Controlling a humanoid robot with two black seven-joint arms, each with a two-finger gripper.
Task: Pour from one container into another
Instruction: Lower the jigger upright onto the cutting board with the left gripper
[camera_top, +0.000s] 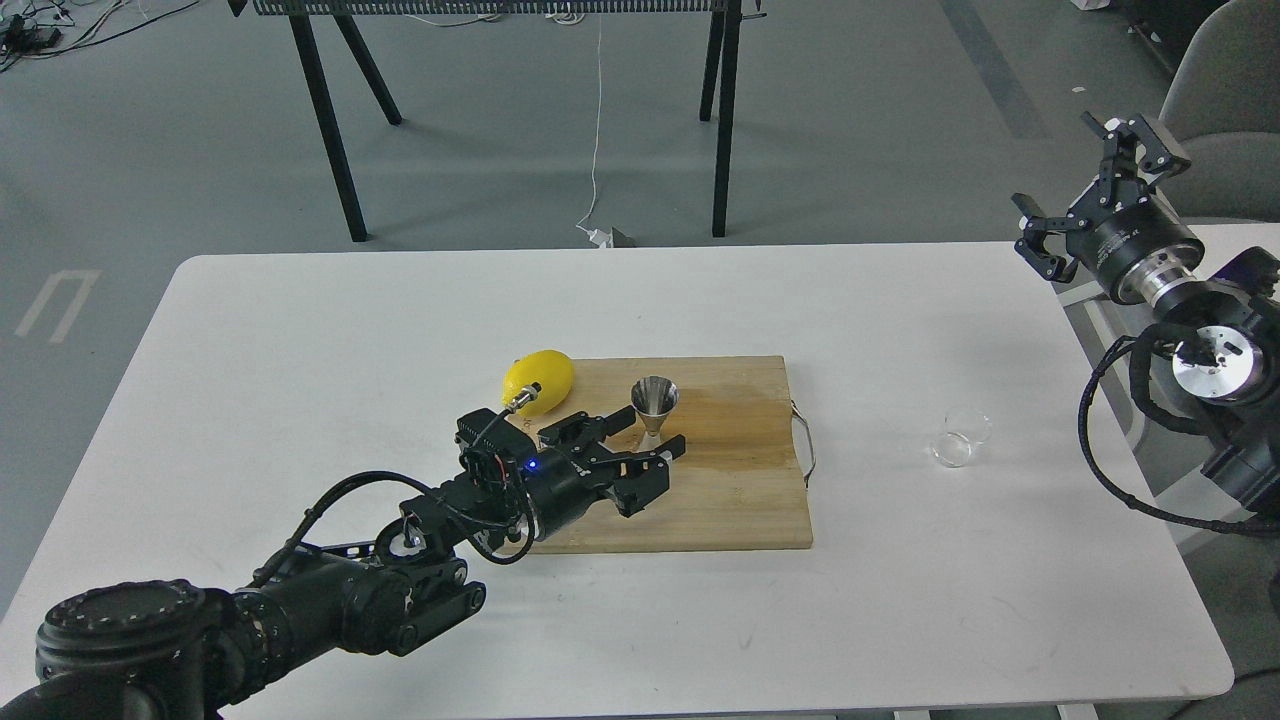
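The steel jigger (654, 398) stands upright on the wooden cutting board (730, 490), near its back middle. My left gripper (650, 434) lies low over the board, open, one finger on each side of the jigger's lower cone; whether the fingers touch it I cannot tell. The clear glass cup (960, 437) rests on the white table (300, 330), to the right of the board and apart from both grippers. My right gripper (1078, 190) hangs open and empty, high beyond the table's far right corner.
A yellow lemon (538, 378) lies at the board's back left corner, just behind my left wrist. The board has a wire handle (806, 450) on its right edge. Black table legs (722, 120) stand on the floor behind.
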